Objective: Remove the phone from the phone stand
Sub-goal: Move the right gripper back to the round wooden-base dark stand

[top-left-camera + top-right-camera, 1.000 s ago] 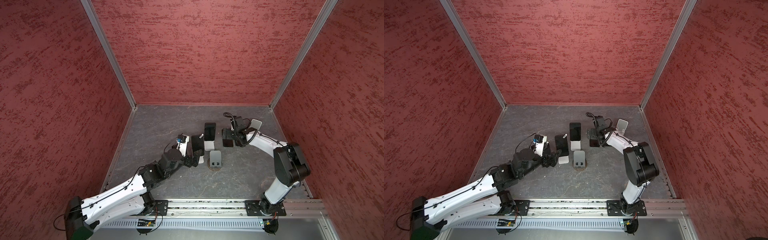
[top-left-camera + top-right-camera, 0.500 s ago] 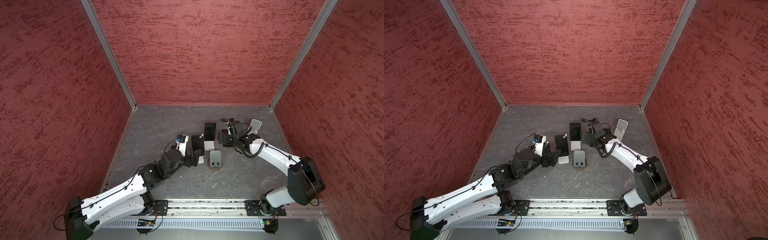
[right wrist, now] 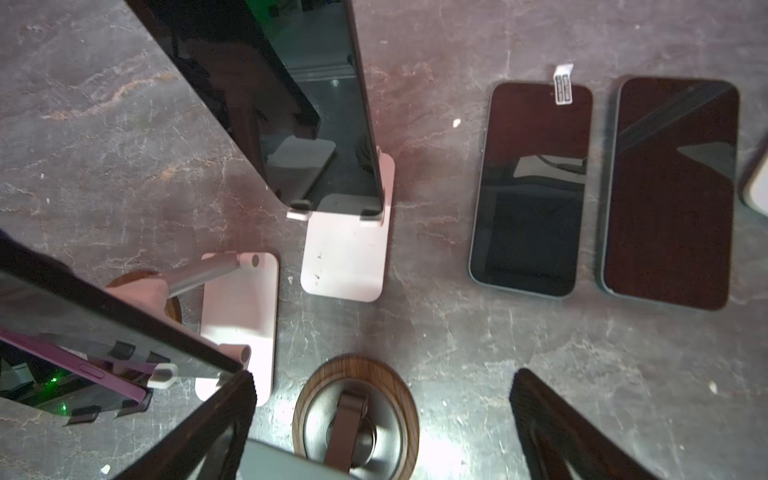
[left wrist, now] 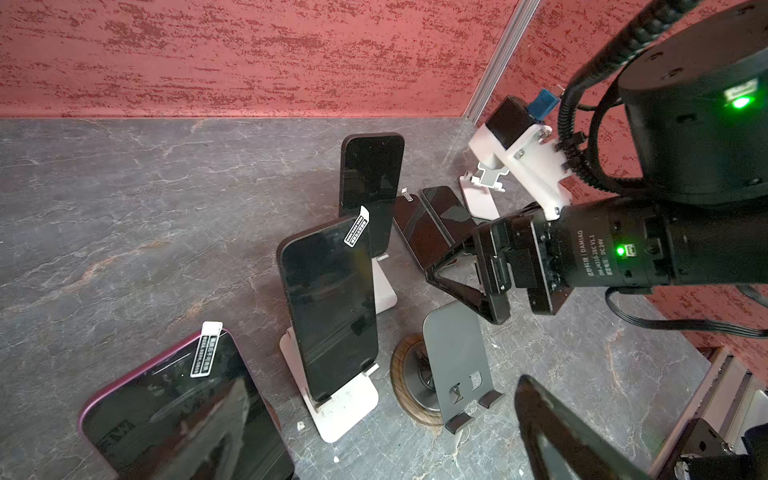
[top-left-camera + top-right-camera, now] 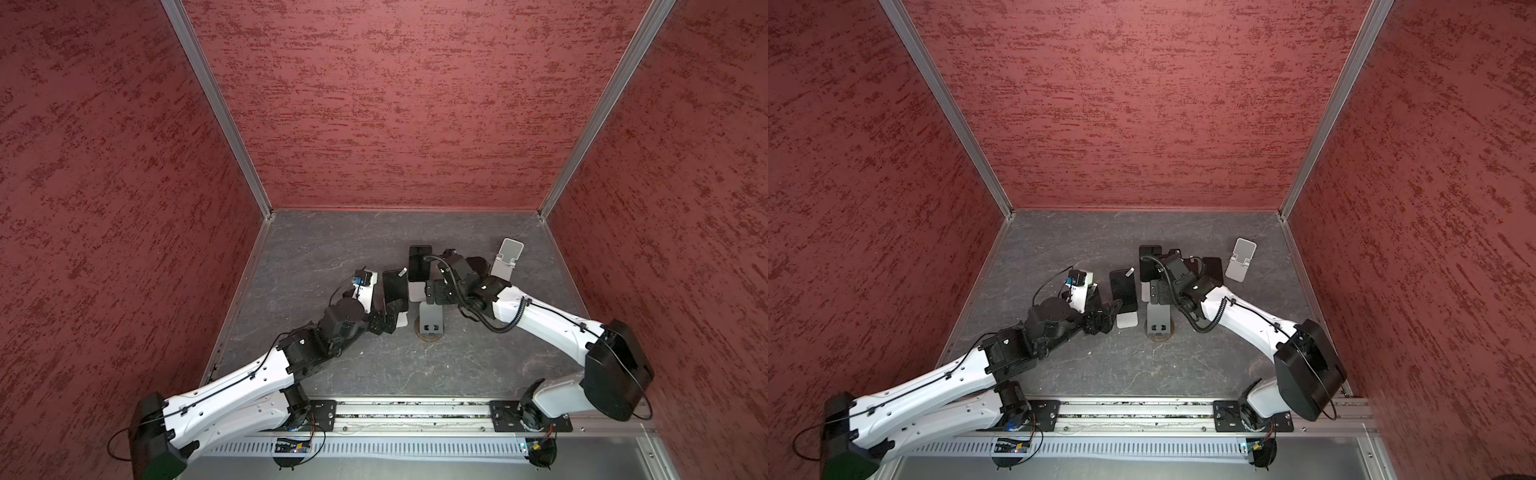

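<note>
**While both pincers gape, the phones sit propped on their stands**

Though both arms reach into the middle of the grey surface (image 5: 332, 249), neither is seen holding a phone. The left pincer (image 5: 390, 316) has its jaws spread and sits high beside the front phone (image 4: 330, 311). I cannot tell whether a finger touches it. That phone, with a sticker at its top corner, leans upright on a white stand (image 4: 345, 407). Behind it the rear phone (image 4: 372, 183) leans on a second white stand (image 4: 384, 291). A purple phone (image 4: 178, 415) is tilted up close to the left wrist camera, and its support is hard to make out.

The right pincer (image 3: 382, 374) is also wide apart. It hangs over an empty grey stand (image 4: 457, 357) on a round wooden base, just beside the front phone's stand. Two flat phones (image 3: 532, 187) lie side by side on the surface to the right of the rear phone in both top views. An empty white stand (image 5: 507, 259) sits near the back right corner.
</note>
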Tool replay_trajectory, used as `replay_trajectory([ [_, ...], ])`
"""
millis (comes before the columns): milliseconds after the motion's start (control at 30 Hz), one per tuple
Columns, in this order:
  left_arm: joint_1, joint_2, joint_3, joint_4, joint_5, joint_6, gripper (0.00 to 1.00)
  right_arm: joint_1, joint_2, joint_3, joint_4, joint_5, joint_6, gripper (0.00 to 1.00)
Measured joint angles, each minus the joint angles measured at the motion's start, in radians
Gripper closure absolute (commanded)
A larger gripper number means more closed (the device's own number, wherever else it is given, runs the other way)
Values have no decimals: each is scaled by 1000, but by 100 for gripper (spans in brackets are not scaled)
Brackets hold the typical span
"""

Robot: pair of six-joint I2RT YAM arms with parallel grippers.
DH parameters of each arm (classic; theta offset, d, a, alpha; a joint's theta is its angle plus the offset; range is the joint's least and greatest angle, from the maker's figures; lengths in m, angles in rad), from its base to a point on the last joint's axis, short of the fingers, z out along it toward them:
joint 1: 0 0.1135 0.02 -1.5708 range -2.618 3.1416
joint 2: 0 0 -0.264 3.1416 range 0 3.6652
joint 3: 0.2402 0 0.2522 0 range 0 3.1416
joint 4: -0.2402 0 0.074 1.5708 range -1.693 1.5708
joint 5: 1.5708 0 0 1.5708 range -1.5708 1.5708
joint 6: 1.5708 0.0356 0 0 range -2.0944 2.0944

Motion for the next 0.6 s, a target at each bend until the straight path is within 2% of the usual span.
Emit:
replay_trajectory([
  [300, 2, 24, -9, 9, 11, 13, 1, 92, 6, 16, -60, 29, 71, 3],
  [600, 8, 14, -15, 23, 28, 47, 0, 154, 89, 55, -97, 69, 139, 3],
])
